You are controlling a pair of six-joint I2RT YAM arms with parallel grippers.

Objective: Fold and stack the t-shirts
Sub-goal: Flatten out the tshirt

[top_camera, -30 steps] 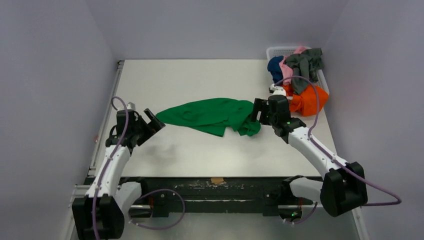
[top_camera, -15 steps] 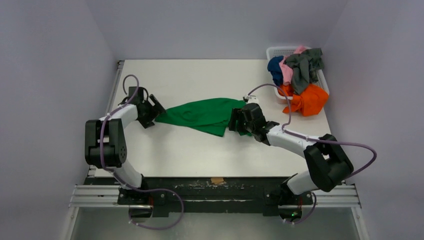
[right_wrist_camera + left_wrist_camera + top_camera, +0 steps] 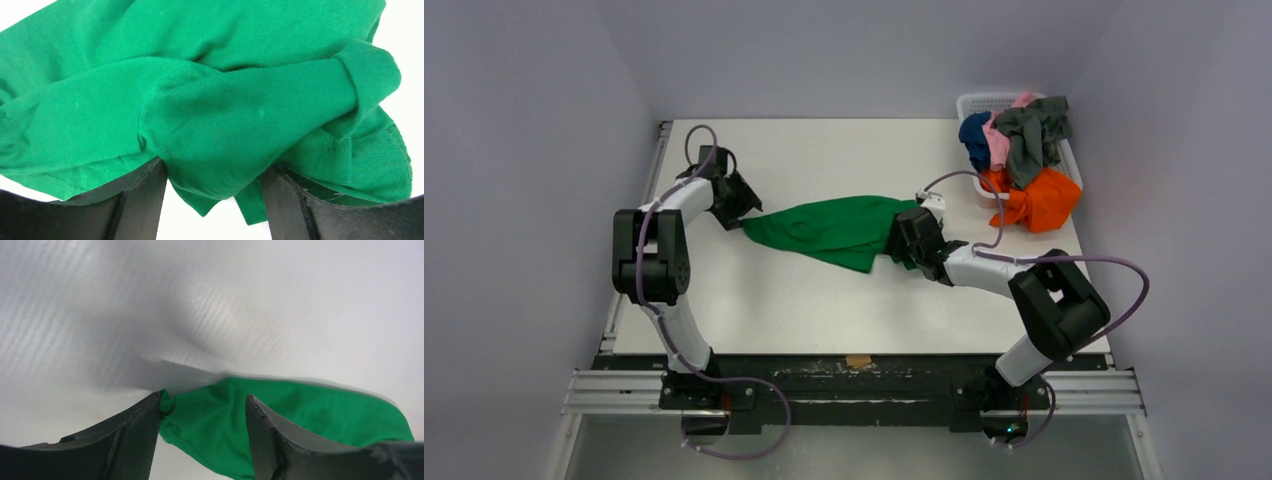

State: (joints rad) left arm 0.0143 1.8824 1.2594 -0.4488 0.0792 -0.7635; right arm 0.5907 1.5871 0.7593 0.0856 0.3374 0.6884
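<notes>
A bright green t-shirt (image 3: 839,228) lies crumpled in a long, loose strip across the middle of the white table (image 3: 824,310), running from left to right. The left gripper (image 3: 744,212) sits at the shirt's left tip. In the left wrist view its dark fingers (image 3: 132,437) stand well apart, with the pointed corner of the cloth lying flat on the table between them, and one finger touches the hem. The right gripper (image 3: 898,240) is at the shirt's bunched right end. In the right wrist view a thick rolled fold of green cloth fills the gap between its fingers (image 3: 142,200) and meets both of them, but I cannot tell whether that claw pinches the fold or only straddles it. At the far right corner stands a white lattice basket (image 3: 981,100) heaped with more shirts: a navy blue one (image 3: 973,136), a pink one (image 3: 997,142) and a grey one (image 3: 1036,125). An orange one (image 3: 1046,200) spills out at the basket's near end, close to the table's right edge and well apart from the green shirt.
</notes>
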